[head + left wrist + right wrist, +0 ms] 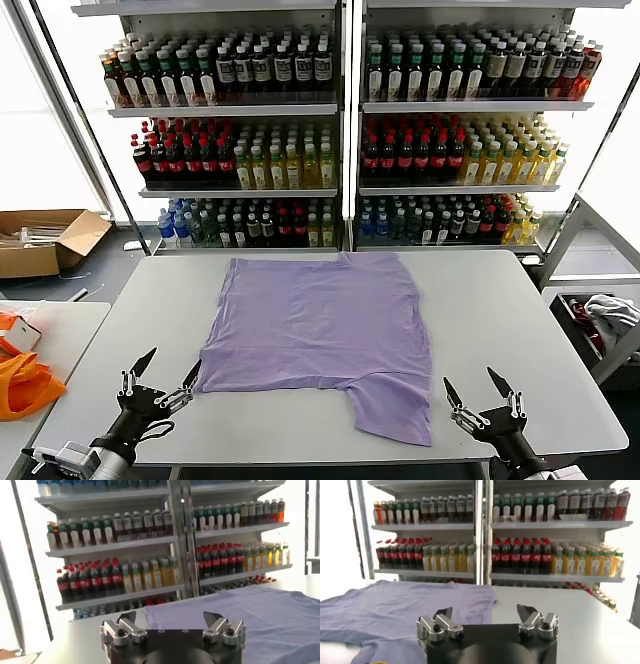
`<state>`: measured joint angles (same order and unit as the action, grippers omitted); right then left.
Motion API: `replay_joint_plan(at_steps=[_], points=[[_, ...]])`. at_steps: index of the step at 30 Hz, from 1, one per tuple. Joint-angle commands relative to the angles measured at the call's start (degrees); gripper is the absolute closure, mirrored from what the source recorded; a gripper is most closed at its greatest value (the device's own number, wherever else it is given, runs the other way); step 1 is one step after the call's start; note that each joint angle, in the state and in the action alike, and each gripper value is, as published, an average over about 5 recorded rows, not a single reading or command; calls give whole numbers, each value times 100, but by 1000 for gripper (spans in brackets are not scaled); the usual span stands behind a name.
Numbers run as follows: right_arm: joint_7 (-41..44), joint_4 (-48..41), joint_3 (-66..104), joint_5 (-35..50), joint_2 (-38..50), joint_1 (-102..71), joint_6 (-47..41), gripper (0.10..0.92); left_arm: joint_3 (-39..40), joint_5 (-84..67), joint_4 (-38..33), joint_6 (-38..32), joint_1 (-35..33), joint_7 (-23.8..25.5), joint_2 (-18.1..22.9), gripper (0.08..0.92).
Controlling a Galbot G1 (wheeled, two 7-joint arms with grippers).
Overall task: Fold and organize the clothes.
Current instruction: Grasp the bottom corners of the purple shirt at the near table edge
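A cardboard box (45, 240) holds unclear items. A T-shirt (315, 325) lies between the left gripper (168, 372) and right gripper (478, 388), both low, jaws apart, empty.

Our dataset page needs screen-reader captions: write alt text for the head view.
A lavender T-shirt lies spread flat on a grey table, one sleeve toward the near edge. The left tool and right tool sit open at the near edge, off the shirt. Shelves of bottled drinks stand behind.

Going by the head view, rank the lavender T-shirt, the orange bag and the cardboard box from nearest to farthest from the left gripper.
From the left gripper:
1. Lavender T-shirt, just beside it on the table.
2. Orange bag, off to its left.
3. Cardboard box, far back left on the floor.
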<state>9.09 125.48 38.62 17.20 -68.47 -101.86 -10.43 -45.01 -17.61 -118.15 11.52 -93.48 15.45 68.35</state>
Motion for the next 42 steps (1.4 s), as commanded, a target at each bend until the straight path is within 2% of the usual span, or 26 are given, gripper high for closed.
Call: replay_joint_plan(at_steps=[1, 7, 17, 26, 29, 38, 42], points=[[-519, 376, -434, -111, 443, -96, -1041, 203, 202, -248, 101, 883, 100, -281, -656, 177], [-746, 386, -729, -207, 289, -287, -1249, 203, 517, -315, 350, 1049, 276, -303, -999, 177], [-841, 120, -1123, -290, 75, -385, -1141, 222, 756, -327, 699, 1034, 527, -246, -985, 177], [-877, -8, -1489, -507, -78, -208, -1150, 466, 799, -418, 927, 998, 671, -189, -969, 181], [-869, -24, -1508, -509, -92, -221, -1134, 561, 817, -425, 1022, 971, 688, -182, -969, 219], [-817, -49, -1466, -502, -83, -313, -990, 829, 942, -429, 987, 908, 594, -175, -836, 472], [-774, -59, -1413, -489, -78, -330, -916, 911, 1020, -430, 972, 920, 646, -185, -748, 584]])
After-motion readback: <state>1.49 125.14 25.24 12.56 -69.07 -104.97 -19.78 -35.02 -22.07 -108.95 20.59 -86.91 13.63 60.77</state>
